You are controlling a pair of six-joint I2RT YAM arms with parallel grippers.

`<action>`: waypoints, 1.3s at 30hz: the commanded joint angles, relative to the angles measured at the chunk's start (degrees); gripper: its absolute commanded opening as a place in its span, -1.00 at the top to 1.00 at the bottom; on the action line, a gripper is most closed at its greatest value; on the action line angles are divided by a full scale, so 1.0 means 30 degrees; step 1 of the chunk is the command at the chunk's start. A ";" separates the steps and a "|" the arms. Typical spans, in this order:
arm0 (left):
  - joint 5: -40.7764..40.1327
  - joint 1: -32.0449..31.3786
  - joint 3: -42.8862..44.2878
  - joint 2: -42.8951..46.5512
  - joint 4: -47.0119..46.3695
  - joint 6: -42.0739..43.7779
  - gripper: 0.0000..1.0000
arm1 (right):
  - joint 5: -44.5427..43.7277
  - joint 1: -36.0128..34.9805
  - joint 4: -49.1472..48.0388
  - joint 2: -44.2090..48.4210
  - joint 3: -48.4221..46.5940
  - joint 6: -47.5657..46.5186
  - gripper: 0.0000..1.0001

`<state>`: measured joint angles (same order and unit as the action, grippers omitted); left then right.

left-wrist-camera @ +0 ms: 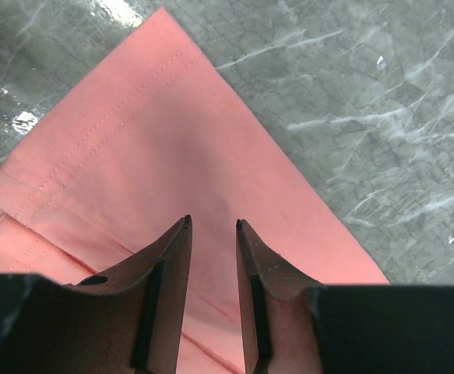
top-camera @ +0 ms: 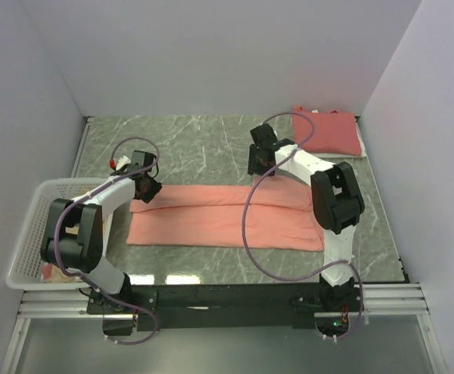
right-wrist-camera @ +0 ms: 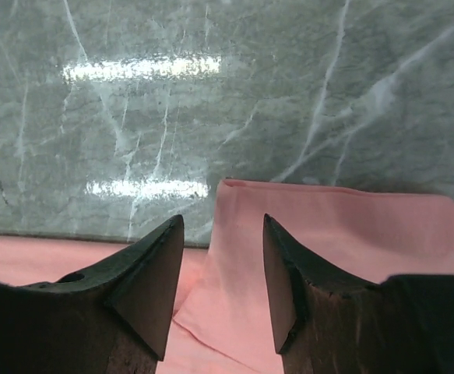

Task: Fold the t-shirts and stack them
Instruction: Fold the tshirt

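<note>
A salmon t-shirt [top-camera: 227, 222] lies flat across the middle of the table, folded into a long band. My left gripper [top-camera: 146, 187] hovers over its far left corner. In the left wrist view the left gripper [left-wrist-camera: 212, 222] is open, with nothing between the jaws and the shirt [left-wrist-camera: 156, 148] beneath. My right gripper [top-camera: 258, 161] is over the shirt's far edge right of centre. In the right wrist view the right gripper [right-wrist-camera: 223, 220] is open and empty above a folded flap of the shirt [right-wrist-camera: 289, 234]. A folded darker pink shirt [top-camera: 328, 131] lies at the back right.
A white basket [top-camera: 32, 234] stands at the left table edge beside the left arm, with something reddish in its near corner. White walls close in the back and sides. Purple cables loop over both arms. The marble table [top-camera: 195, 148] shows behind the shirt.
</note>
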<state>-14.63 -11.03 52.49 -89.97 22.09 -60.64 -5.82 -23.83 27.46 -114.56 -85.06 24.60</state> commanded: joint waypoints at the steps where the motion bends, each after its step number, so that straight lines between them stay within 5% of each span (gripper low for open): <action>1: 0.0278 -0.0133 0.0697 -0.0008 -0.0594 0.0380 0.31 | -0.0929 -0.0169 0.0601 -0.0687 -0.1236 0.0091 -0.04; 16: 0.0395 -0.0192 0.0522 -0.0214 -0.0770 0.0321 0.32 | -0.1458 -0.0522 0.1159 -0.2243 -0.2586 0.0208 0.34; 22: 0.0366 -0.0221 0.0316 -0.0184 -0.0829 0.0292 0.32 | -0.1486 -0.0639 0.1071 -0.2067 -0.2322 0.0296 0.68; 28: 0.0512 -0.0221 0.0024 -0.0243 -0.1033 0.0292 0.32 | -0.1691 -0.0639 0.0457 -0.0226 -0.1182 0.0588 0.97; 39: 0.0747 -0.0221 -0.0533 0.0049 -0.1327 0.0438 0.32 | -0.2013 -0.0843 -0.1741 0.5167 0.4149 0.1994 1.00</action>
<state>-13.02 -11.46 51.55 -90.72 19.53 -60.58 -10.35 -25.47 25.67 -103.42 -75.40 28.64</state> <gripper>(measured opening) 0.341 0.010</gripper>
